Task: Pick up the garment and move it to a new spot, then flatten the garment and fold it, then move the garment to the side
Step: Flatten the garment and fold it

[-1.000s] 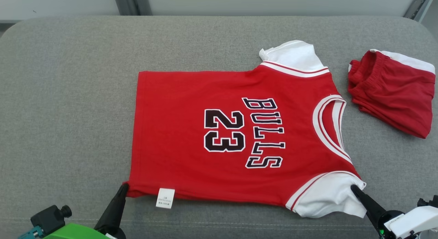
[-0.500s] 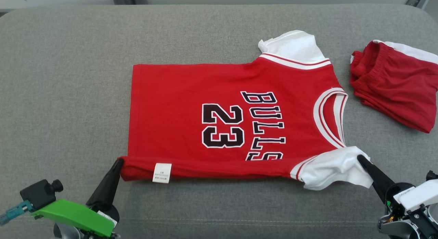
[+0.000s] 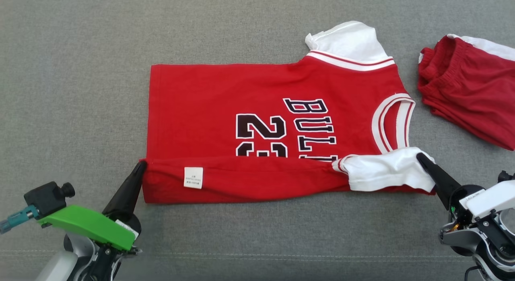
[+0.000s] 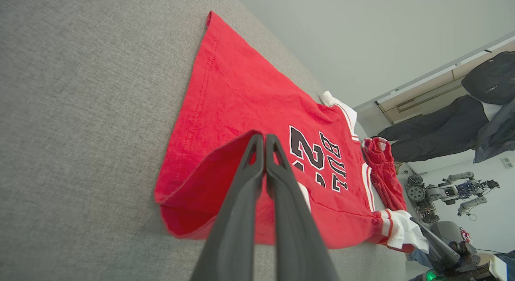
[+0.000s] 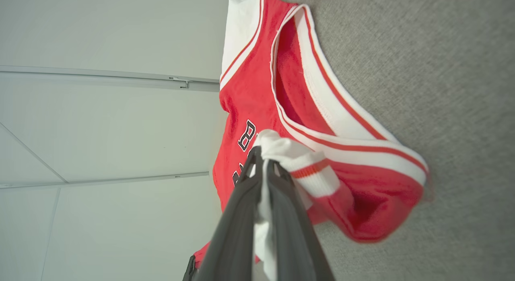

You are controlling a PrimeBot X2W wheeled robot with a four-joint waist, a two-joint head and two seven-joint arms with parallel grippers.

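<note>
clenched on red jersey (image 3: 209, 91) hem corner with left gripper (image 3: 141, 164), on white sleeve (image 3: 382, 170) with right gripper (image 3: 419, 155), near edge doubled over.

Item, garment (image 3: 225, 100): it is showing soft, matt red knit cloth, finely pitted, with flat black-and-white printed lettering (image 3: 261, 128), smooth white cloth sleeves (image 3: 386, 172) edged in ribbed striped trim, and a small papery white label (image 3: 193, 177). The cushion (image 3: 80, 71) beneath is showing coarse, matt grey woven upholstery, and the red shorts (image 3: 466, 96) are presenting the same dull cloth, gathered at an elastic waistband. Left gripper (image 3: 141, 163) and right gripper (image 3: 419, 156) are showing smooth, matt black plastic fingers, the left arm wearing a glossy green plastic cover (image 3: 88, 230) and the right a smooth white plastic housing (image 3: 489, 198).
</note>
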